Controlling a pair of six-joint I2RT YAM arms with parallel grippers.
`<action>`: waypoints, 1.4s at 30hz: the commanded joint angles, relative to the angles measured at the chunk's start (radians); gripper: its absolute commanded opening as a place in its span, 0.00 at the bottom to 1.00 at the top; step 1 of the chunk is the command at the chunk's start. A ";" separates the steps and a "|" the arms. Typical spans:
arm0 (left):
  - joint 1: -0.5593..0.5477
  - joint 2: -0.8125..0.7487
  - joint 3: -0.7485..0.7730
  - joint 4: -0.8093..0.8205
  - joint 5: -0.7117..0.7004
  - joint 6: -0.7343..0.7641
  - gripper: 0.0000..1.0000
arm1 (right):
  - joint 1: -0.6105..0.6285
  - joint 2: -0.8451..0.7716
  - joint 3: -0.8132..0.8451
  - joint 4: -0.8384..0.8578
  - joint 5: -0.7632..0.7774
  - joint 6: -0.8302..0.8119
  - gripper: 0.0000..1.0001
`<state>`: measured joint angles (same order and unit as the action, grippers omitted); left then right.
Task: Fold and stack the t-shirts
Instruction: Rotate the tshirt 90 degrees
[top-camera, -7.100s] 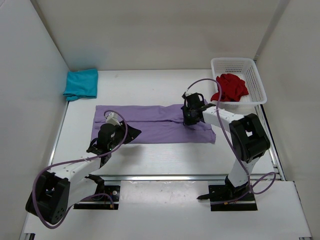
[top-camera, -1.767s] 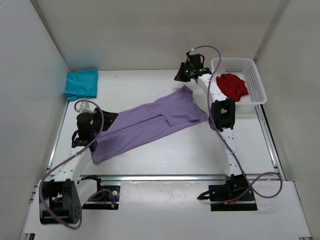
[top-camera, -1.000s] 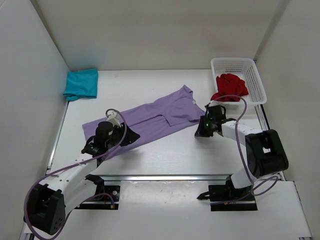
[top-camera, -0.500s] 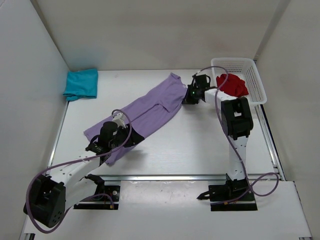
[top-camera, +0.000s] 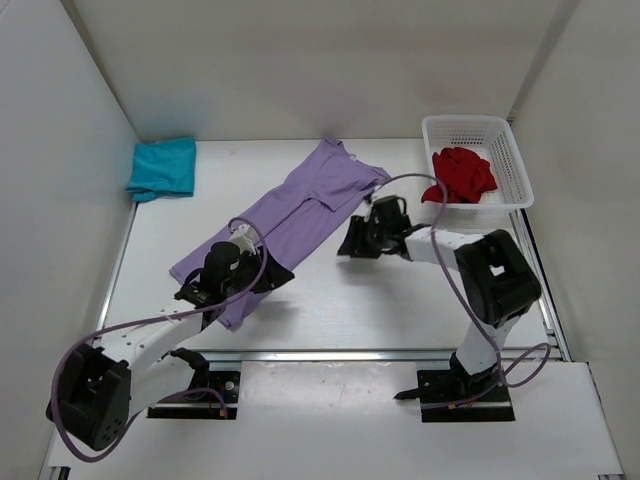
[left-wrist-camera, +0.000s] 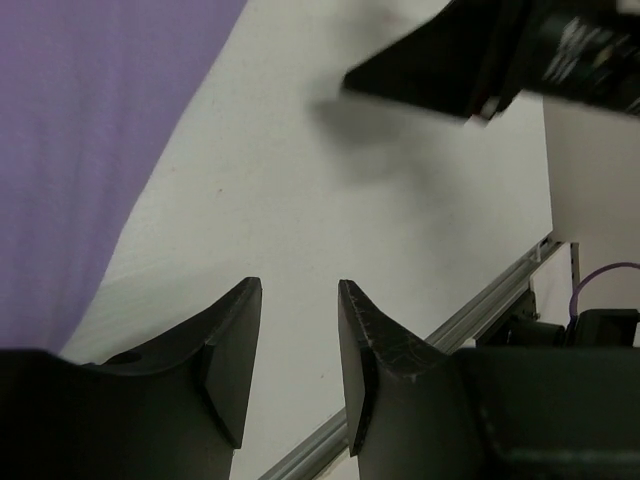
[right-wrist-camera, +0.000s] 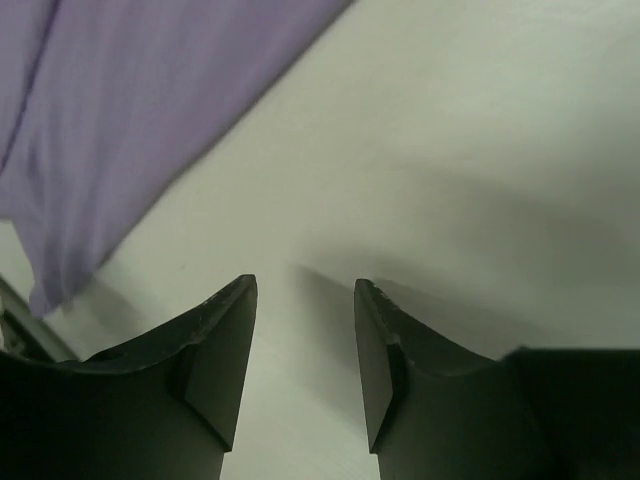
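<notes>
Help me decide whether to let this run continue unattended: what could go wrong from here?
1. The lavender t-shirt lies diagonally, with a crease along it; folding it as is would probably come out crooked.
2. The left gripper and right gripper are open and empty, bare table between their fingers; closing now would likely catch nothing.
3. The red t-shirt droops over the basket rim close to the right arm, which might snag it.

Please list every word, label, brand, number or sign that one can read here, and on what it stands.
None can be read. The purple t-shirt, teal t-shirt, red t-shirt and white basket carry no visible print. Pale marks on the right arm, in the left wrist view, are too blurred to read.
</notes>
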<state>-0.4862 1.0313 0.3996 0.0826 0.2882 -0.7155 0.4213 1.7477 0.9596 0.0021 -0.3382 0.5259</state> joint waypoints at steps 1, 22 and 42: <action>0.020 -0.056 0.051 -0.018 0.003 0.013 0.47 | 0.095 0.061 -0.035 0.234 -0.076 0.152 0.42; 0.084 -0.090 0.022 -0.043 0.020 0.033 0.48 | 0.111 0.190 0.029 0.202 -0.070 0.208 0.00; -0.173 -0.075 -0.027 -0.349 -0.204 0.143 0.54 | -0.061 -0.801 -0.590 -0.260 0.123 0.088 0.40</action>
<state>-0.5941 0.9180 0.3801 -0.1867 0.1287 -0.5938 0.2996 1.0573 0.3874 -0.1143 -0.3298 0.5991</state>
